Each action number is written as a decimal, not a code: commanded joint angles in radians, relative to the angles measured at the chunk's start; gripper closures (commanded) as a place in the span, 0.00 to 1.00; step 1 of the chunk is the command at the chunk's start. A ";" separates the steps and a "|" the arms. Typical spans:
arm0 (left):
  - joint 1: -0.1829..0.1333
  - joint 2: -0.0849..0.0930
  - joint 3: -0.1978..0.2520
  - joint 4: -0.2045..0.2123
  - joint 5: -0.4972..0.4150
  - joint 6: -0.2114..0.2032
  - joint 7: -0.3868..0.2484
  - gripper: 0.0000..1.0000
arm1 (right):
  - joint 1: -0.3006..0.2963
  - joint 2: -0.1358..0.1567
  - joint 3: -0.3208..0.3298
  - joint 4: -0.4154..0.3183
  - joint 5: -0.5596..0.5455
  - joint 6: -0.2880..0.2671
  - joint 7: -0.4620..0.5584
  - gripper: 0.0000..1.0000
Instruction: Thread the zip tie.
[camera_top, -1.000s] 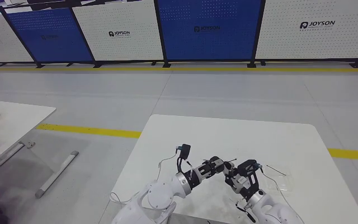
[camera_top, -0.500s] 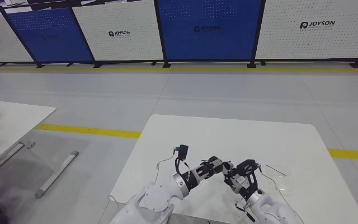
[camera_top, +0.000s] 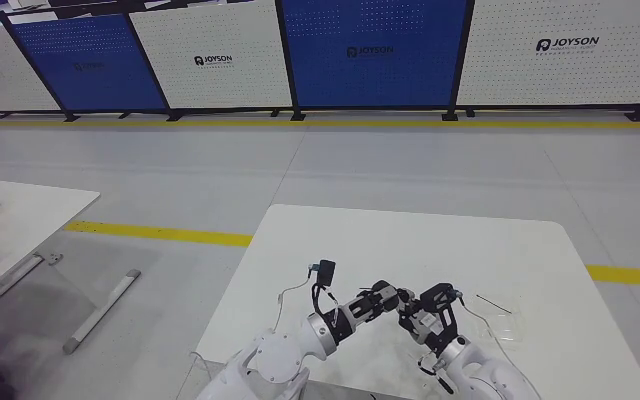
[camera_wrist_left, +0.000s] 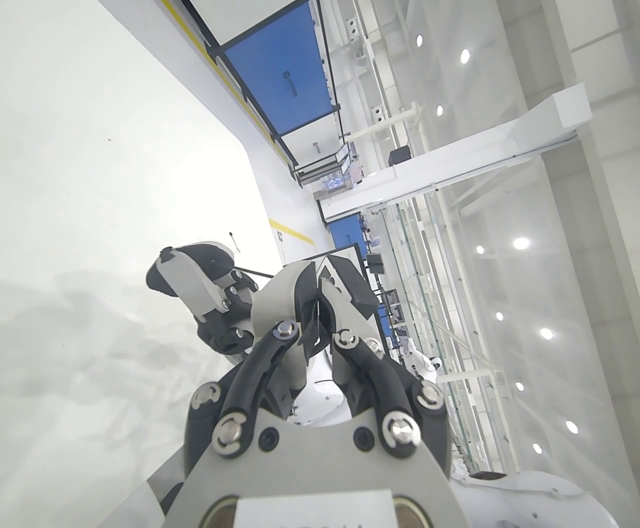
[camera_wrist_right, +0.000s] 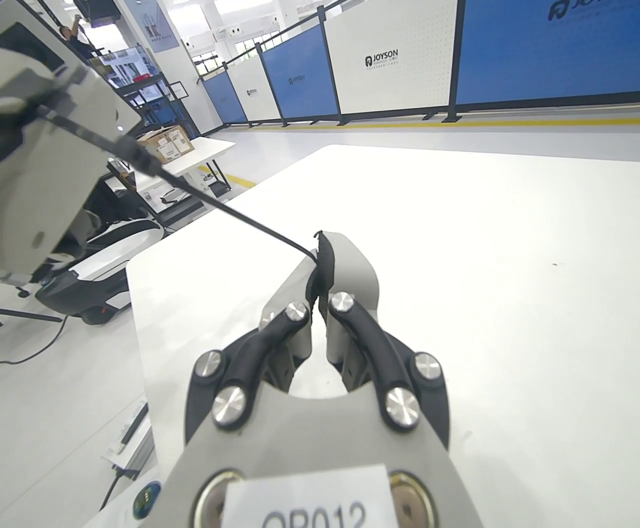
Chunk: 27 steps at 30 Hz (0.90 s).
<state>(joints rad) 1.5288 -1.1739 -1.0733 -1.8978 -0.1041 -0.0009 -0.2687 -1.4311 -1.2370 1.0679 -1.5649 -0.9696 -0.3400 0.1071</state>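
Our left hand (camera_wrist_left: 318, 300) and right hand (camera_wrist_right: 320, 280) had drawn slightly closer above the table (camera_top: 500, 250). Each was clamped on the zip tie (camera_wrist_right: 210, 200), which ran straight between them. We judged threading was underway but could not tell if the tail had entered.

Matt, seemingly plastic zip tie (camera_wrist_right: 225, 207)

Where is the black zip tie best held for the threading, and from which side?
Probably its thin tail end, as the right gripper does: pads shut across the zip tie, coming from its end, because the strap runs straight to the left gripper.
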 joint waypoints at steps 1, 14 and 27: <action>0.000 0.000 0.000 -0.001 0.001 0.000 0.000 1.00 | 0.002 0.000 -0.001 0.002 0.001 0.000 -0.001 1.00; -0.040 -0.011 0.000 0.068 -0.062 0.045 0.090 1.00 | -0.057 0.023 0.048 -0.043 0.058 0.000 -0.144 0.00; -0.016 -0.013 -0.036 0.167 -0.149 0.012 0.113 1.00 | -0.313 0.086 0.262 -0.166 0.222 0.000 -0.467 0.00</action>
<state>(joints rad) 1.5103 -1.1872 -1.1060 -1.7379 -0.2474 0.0154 -0.1558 -1.7276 -1.1559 1.3178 -1.7227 -0.7555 -0.3400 -0.3387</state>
